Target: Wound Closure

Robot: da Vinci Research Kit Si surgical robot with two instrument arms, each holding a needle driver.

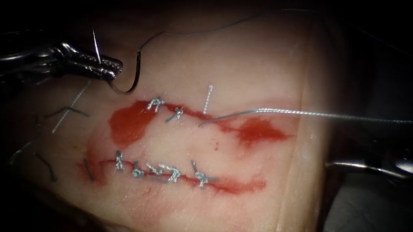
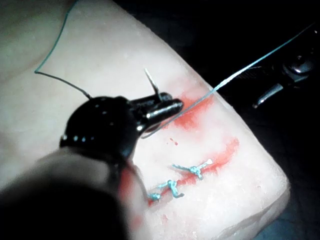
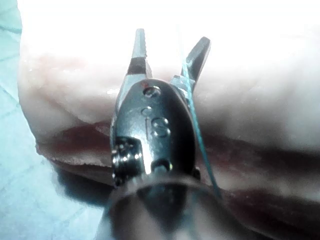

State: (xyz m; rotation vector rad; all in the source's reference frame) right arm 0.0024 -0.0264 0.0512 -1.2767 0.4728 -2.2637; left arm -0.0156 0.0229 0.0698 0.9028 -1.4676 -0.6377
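Needle (image 1: 131,78) sat clear of the tissue (image 1: 251,50) left of the upper cut (image 1: 225,125), my left claw (image 1: 114,69) clamped near its point, while my right claw (image 3: 167,55) gaped with thread (image 1: 315,113) lying between its jaws, ungripped.

Curved needle (image 1: 133,78) in left tool's fingers (image 1: 103,66), above tissue (image 1: 250,65).

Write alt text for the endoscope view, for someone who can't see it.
The left tool, jaws shut, holds the curved needle near its tip, clear of the tissue, left of the upper cut. Thread runs from that cut to the right, where the right tool sits.
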